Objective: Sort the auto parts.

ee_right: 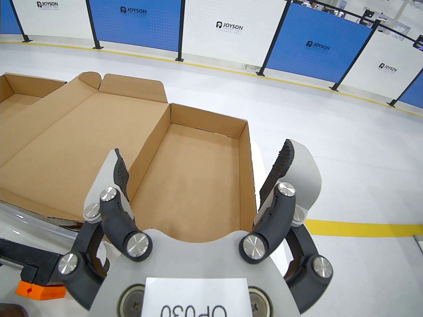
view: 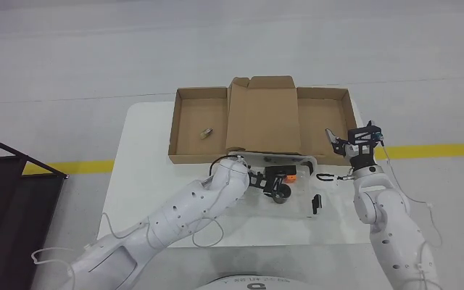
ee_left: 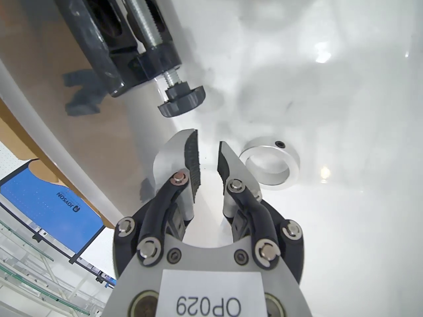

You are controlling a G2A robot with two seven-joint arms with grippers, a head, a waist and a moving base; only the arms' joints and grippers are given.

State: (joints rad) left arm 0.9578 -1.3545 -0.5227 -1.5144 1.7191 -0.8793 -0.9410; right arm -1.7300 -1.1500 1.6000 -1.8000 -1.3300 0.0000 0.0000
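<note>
Ring collar (ee_left: 271, 166), bright metal with a small set screw in its rim, is lying flat on the glossy white surface (ee_left: 347, 100) just beside the left gripper (ee_left: 208, 138), outside one fingertip rather than in the gap. Its bore is facing up, so the sideways offset is what is mattering here. That gripper is sitting narrowly parted with nothing between its pads. A black screw clamp (ee_left: 132, 41) is lying just ahead of it, its screw knob pointing back at the fingertips. I am judging that a short sideways shift is being called for before closing. Right gripper (ee_right: 203, 146) is hanging wide open and empty over the end compartment of the cardboard box (ee_right: 211, 123), well apart from the collar, so the left arm is sitting nearer.
</note>
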